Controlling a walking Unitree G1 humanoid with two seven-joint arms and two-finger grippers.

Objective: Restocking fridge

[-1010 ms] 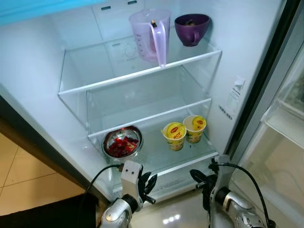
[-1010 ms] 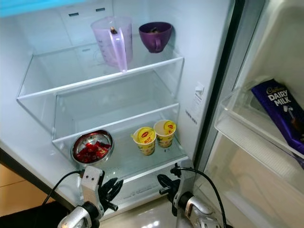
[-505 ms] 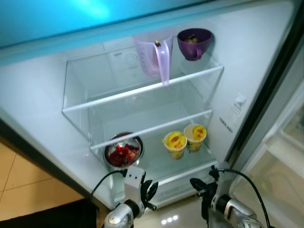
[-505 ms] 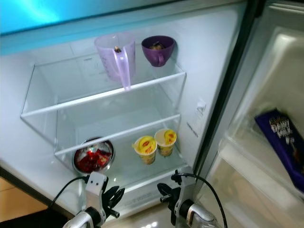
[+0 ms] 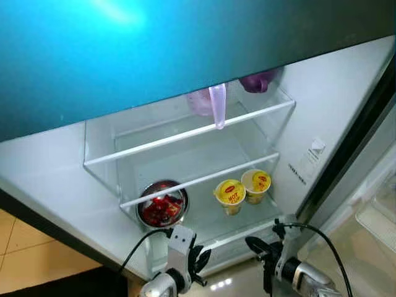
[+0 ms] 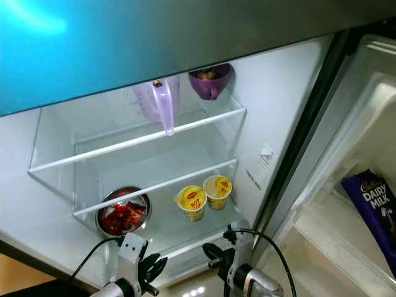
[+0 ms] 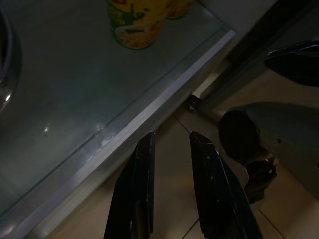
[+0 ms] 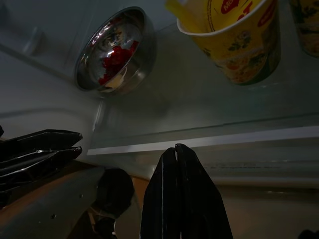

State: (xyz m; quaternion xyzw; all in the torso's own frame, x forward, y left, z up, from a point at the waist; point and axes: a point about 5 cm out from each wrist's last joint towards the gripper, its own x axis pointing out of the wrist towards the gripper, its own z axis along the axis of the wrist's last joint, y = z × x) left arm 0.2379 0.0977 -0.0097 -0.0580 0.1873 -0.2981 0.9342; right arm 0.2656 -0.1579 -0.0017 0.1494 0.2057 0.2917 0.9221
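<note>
The open fridge (image 5: 55,179) glows white inside. Low before its bottom shelf (image 5: 213,213), the left claw (image 7: 169,144) is narrowly parted and the right claw (image 8: 175,154) pressed closed, both empty. Beyond them on that shelf stand two yellow noodle cups (image 5: 230,195) and a steel bowl (image 5: 162,203).

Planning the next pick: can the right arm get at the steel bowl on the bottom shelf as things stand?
Probably, but awkwardly. The right gripper hangs below the shelf edge, jaws shut and empty. The steel bowl sits toward the robot's left, nearer the left gripper; the noodle cups stand off the diagonal path.
</note>
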